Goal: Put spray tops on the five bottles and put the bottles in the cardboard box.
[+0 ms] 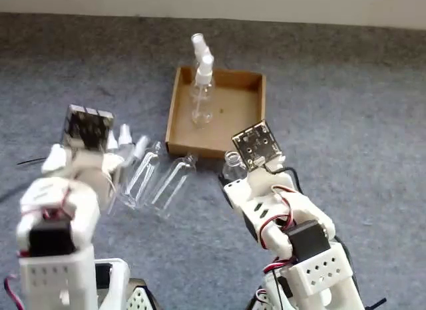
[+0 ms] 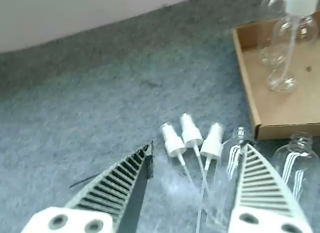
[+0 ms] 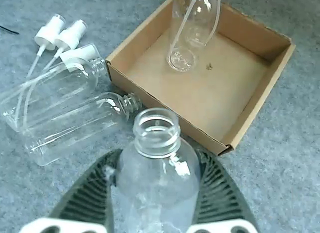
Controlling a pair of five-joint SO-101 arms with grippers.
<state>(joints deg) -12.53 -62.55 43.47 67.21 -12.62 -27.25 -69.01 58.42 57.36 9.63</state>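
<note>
the right gripper (image 3: 156, 168) has its two ribbed fingers (image 3: 210, 178) closed on the sides of a clear open bottle (image 3: 157, 163), which stands upright between them with a bare threaded neck and no spray top. taking the high view as the clock face, with twelve away from the arms, this bottle sits just outside the front wall of the cardboard box (image 3: 165, 118), the box lying at about eleven to twelve o'clock from it. the left gripper (image 2: 197, 147) is spread wide with nothing in its grasp; past its fingertips three loose spray tops (image 2: 189, 129) lie close together on the grey carpet (image 1: 346, 110), their thin tubes trailing toward the arm. at about three o'clock from these tops two uncapped bottles (image 3: 65, 108) lie on their sides, side by side, necks toward the box; whether a left finger touches the nearer one cannot be told. from the held bottle they lie at nine o'clock. inside the box, toward its ten o'clock corner, two capped bottles (image 1: 202, 90) stand upright close together, white sprayers on top.
</note>
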